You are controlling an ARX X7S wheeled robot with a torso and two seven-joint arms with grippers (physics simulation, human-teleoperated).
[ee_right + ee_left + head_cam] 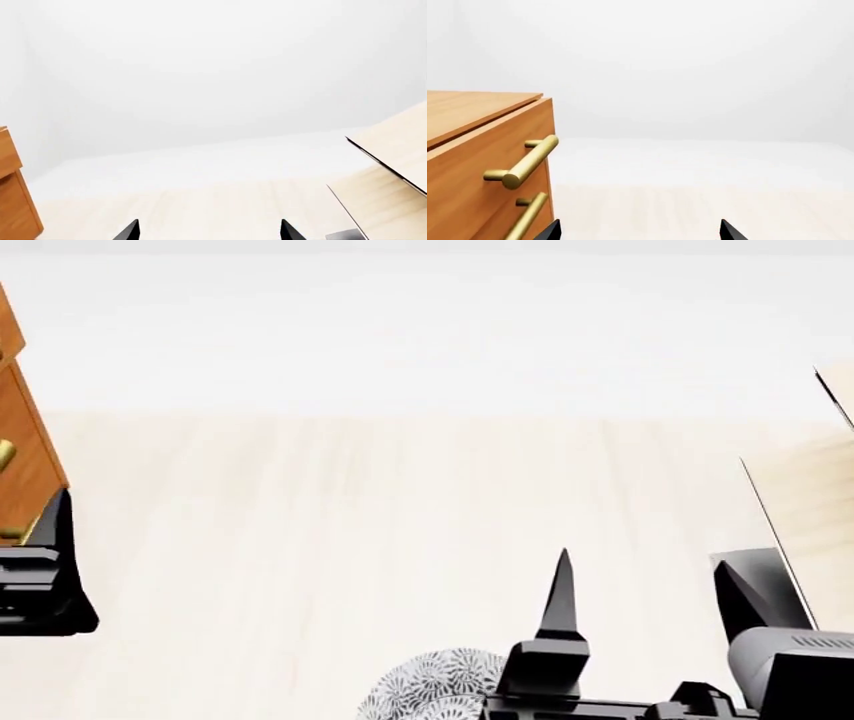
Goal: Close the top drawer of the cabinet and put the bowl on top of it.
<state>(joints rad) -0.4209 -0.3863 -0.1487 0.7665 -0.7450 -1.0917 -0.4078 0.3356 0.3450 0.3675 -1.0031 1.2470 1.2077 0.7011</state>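
Top drawer [490, 145] appears nearly shut; bowl [434, 688] not yet on cabinet [467, 107]. Both end effectors [639, 231] [209, 230] spread, empty.

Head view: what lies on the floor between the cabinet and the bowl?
Nothing: in the head view the pale floor between the cabinet and the bowl is bare.

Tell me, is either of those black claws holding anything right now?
No. The left gripper and the right gripper both show spread fingertips with only bare floor between them. The bowl sits low beside the right arm, unheld.
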